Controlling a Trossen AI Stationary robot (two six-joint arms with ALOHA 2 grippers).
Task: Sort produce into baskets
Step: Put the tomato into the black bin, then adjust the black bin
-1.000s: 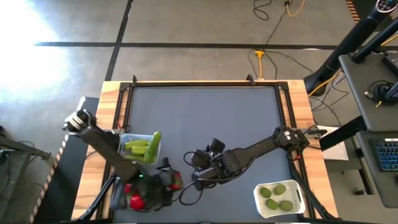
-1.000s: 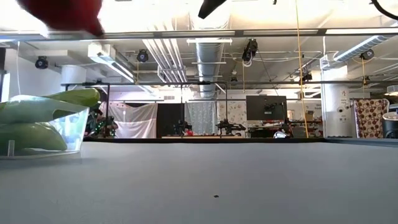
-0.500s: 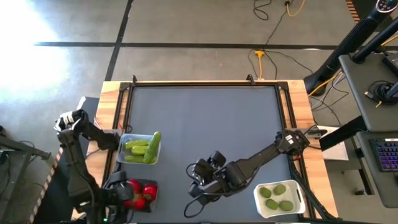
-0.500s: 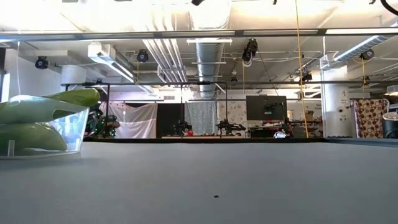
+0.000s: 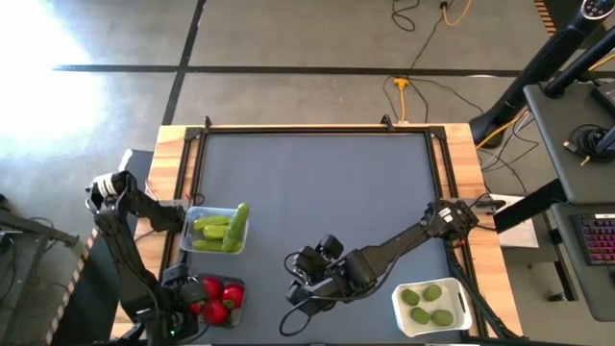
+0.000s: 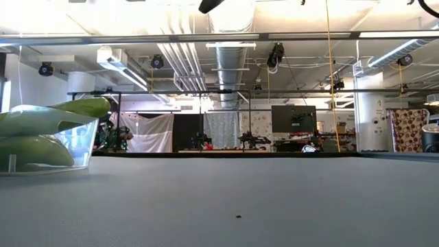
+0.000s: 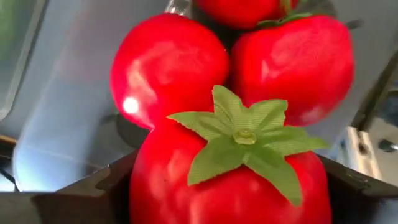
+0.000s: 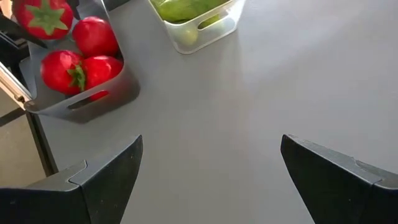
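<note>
My left gripper [image 5: 184,300] is at the near left, opening around a red tomato [image 7: 227,180] with a green top, over the dark-tinted basket [image 5: 237,306]. That basket holds three more tomatoes [image 8: 93,36]. My right gripper [image 5: 303,282] is open and empty above the bare table, near the middle of the near edge. The clear basket [image 5: 198,213] holds light-green cucumbers [image 5: 219,229]. The white basket [image 5: 398,309] at the near right holds four limes [image 5: 430,294]. My left gripper is letting go of the tomato between its two fingers [image 7: 81,199]. The tomato's green top [image 7: 245,138] faces back toward the wrist. The tomato is over the dark-tinted basket's tomatoes [image 7: 168,65]; whether it touches them I cannot tell.
The table's dark mat [image 5: 317,183] is bare across its far half and middle. Wooden borders [image 5: 173,163] run along both sides. In the low view the clear basket with cucumbers [image 6: 41,137] stands at the left.
My left gripper has carried the tomato from the near middle toward the table's left edge and now stands over the dark-tinted basket, opening to let it go. My right gripper has moved toward the near edge and stayed open.
</note>
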